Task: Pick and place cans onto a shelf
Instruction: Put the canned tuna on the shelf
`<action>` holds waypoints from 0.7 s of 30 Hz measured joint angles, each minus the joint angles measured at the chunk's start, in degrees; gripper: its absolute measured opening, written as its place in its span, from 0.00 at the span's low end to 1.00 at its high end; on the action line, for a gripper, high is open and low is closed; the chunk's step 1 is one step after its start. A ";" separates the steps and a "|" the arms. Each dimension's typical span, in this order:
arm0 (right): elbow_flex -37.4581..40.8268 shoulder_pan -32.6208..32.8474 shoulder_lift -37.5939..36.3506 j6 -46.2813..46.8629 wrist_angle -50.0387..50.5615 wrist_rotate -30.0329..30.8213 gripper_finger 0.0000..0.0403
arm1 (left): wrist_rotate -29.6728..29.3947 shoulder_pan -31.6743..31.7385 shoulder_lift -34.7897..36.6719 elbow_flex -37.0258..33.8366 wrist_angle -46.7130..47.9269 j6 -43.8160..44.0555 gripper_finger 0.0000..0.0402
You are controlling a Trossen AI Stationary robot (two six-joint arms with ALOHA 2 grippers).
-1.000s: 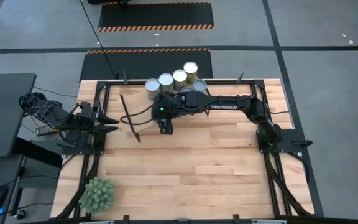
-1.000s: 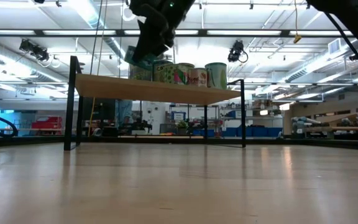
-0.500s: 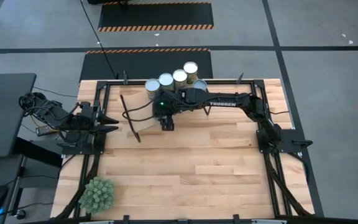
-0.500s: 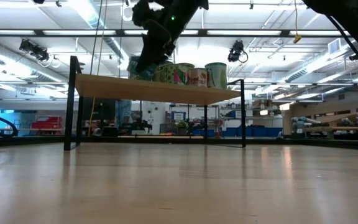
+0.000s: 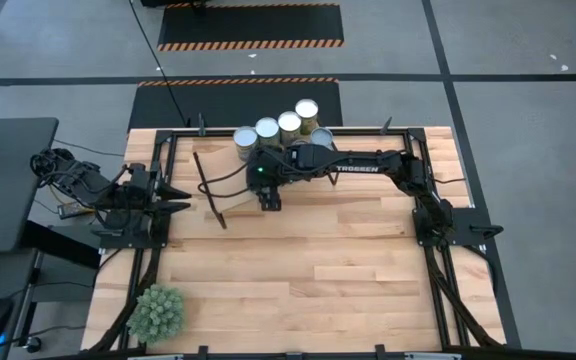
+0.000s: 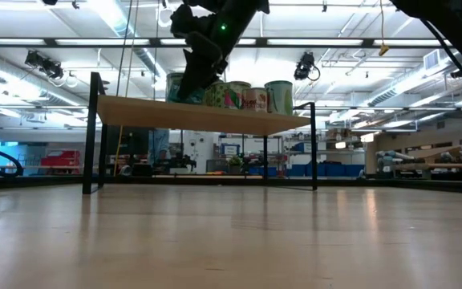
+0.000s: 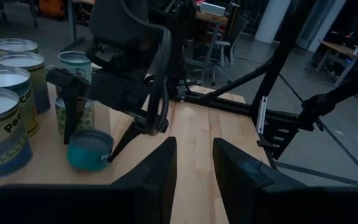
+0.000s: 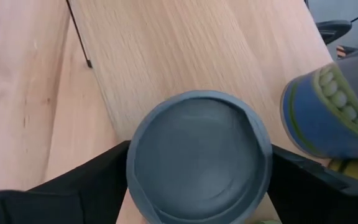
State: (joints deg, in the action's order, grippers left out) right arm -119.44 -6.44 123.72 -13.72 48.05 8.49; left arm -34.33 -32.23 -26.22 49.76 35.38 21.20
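My right gripper reaches over the near left part of the shelf, a light-wood plank on thin black legs. It is shut on a small teal-grey can, which also shows in the left wrist view and the low view. Several other cans stand in a row on the shelf's far side, with one beside the arm. My left gripper waits open at the table's left edge. My right gripper pinches the can's round side wall near its top rim between its two fingers, one on each side. The fingers come from above, pointing down. The can stands upright with its bottom on the shelf plank.
A spiky green plant sits at the table's near left corner. A corn-labelled can stands close beside the held one. Black frame rails run along the table's sides. Bare tabletop lies in front of the shelf.
My right gripper has gone down and a little toward the table's far edge with the can. The can hung tilted above the shelf's edge a second ago and now stands upright on the plank beside the other cans.
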 joint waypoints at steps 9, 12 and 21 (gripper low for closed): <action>0.00 -0.04 0.00 -1.25 -0.32 3.31 0.94 | 0.00 0.00 0.00 0.00 0.00 0.36 0.28; -0.33 0.37 0.00 -1.46 -0.09 5.41 0.94 | -0.05 0.00 0.00 0.00 0.00 0.36 0.28; -0.44 2.33 0.00 0.09 1.16 15.65 0.93 | -0.48 0.00 -0.02 0.00 0.02 0.55 0.28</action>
State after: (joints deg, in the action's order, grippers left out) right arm -119.87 -4.11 123.72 -13.63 49.21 24.14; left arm -34.81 -32.23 -26.24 49.76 35.39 21.76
